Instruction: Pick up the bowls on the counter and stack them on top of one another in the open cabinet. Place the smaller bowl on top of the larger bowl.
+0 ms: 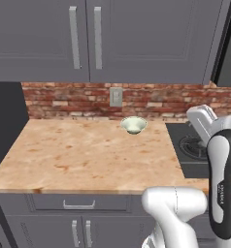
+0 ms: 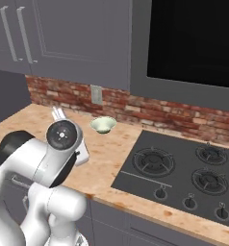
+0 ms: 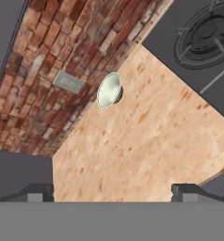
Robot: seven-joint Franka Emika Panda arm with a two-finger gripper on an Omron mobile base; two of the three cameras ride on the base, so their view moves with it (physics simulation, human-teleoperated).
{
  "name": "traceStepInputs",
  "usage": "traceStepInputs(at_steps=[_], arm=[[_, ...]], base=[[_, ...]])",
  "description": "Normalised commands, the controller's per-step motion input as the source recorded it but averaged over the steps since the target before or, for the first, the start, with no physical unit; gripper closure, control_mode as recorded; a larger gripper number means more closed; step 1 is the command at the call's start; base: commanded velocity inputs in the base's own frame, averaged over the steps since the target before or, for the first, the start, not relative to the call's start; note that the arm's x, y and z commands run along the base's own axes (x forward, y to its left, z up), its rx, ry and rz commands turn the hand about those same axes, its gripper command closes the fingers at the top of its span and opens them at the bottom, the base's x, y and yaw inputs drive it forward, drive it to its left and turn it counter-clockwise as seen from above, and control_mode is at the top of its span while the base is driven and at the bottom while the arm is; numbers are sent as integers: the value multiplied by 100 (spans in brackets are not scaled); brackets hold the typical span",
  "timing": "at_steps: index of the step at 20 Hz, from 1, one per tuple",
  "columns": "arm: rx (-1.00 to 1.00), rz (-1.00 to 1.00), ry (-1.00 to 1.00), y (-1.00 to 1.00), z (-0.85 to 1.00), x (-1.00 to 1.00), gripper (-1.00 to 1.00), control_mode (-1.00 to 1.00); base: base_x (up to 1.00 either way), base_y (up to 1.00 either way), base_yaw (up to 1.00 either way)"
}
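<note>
Left base view shows the smaller bowl (image 1: pixel 133 125), pale greenish-white with a cream inside, sitting upright at the far edge of the tan bench (image 1: pixel 83 157), close against the red brick backsplash (image 1: pixel 64 101) and just below a grey wall outlet (image 1: pixel 116 97). A black stovetop (image 2: pixel 184 170) lies to its right. The white arm (image 1: pixel 224 169) rises on the near right, folded high, its claw (image 3: pixel 111 190) well short of the bowl with both finger tips spread wide apart, holding nothing.
</note>
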Motion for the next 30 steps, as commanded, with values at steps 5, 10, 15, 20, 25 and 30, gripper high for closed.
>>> traceStepInputs(at_steps=[5, 10, 15, 20, 25, 30], arm=[[9, 3, -3, 5, -30, 32, -100, -100], [4, 3, -5, 7, -27, 31, -100, -100], [0, 1, -7, 2, -25, 30, -100, -100], [0, 0, -5, 0, -14, 35, -100, -100], [5, 0, 0, 0, -11, 38, -100, -100], [9, 0, 1, 0, -16, 35, -100, -100]], base=[[0, 0, 0], [0, 0, 0], [0, 0, 0], [0, 0, 0], [0, 0, 0], [0, 0, 0]])
